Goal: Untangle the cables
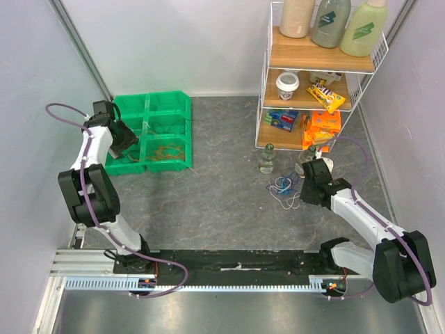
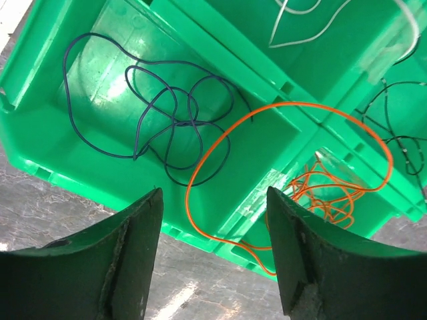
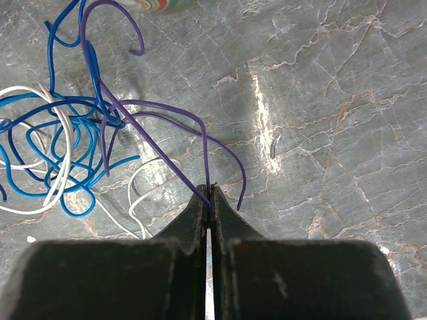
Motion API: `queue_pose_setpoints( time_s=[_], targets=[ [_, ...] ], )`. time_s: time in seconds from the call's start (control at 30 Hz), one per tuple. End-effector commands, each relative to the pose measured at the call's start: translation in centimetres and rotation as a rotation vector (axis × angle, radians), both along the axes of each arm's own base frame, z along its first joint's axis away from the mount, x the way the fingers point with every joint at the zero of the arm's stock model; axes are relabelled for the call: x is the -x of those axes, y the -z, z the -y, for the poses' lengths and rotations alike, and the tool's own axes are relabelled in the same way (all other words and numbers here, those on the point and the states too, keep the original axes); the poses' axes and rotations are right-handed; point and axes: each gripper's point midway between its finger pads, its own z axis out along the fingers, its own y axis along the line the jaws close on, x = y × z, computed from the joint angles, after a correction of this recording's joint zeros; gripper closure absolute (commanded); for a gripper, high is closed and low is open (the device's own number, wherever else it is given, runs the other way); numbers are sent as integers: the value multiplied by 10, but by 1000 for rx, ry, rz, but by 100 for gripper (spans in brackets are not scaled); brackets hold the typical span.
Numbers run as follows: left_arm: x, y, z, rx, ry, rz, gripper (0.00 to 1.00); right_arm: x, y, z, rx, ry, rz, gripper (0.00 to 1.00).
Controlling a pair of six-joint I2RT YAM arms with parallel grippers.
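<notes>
Right claw [image 3: 207,200] pinches purple cable [image 3: 206,170] (snack packet [image 1: 325,95] print unreadable).

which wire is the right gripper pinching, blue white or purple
The purple wire: it alone runs into the tips of the shut right gripper; the others lie loose.

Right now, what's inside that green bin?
Dark blue wire in one compartment, orange wires in the next with one loop crossing the divider, white wire and black wire beyond. Fingers of the left gripper hide part of the bin's near edge.
</notes>
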Motion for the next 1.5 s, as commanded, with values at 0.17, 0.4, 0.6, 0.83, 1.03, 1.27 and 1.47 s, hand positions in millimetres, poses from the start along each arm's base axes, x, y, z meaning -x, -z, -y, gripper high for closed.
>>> queue_pose_setpoints(
  time_s=[0.17,0.4,0.6,0.83,1.03,1.27,1.47],
  targets=[
    [-17,13,-3,-15,95,34,68,-7,-5,1,5,-3,28,100],
    [-8,-2,37,-177,274,71,98,-6,-4,0,7,-6,22,100],
    [-10,8,83,-325,464,27,98,-6,-3,1,7,-5,18,100],
    [-21,45,108,-212,502,-102,98,-7,-5,-1,2,-8,26,100],
    [-24,75,101,-174,452,-219,98,-7,-7,0,2,-2,37,100],
    [-27,60,86,-148,403,-176,83,-7,-6,1,6,-5,31,100],
    [-25,8,106,-81,456,5,58,-7,-5,0,6,-6,26,100]
  ],
)
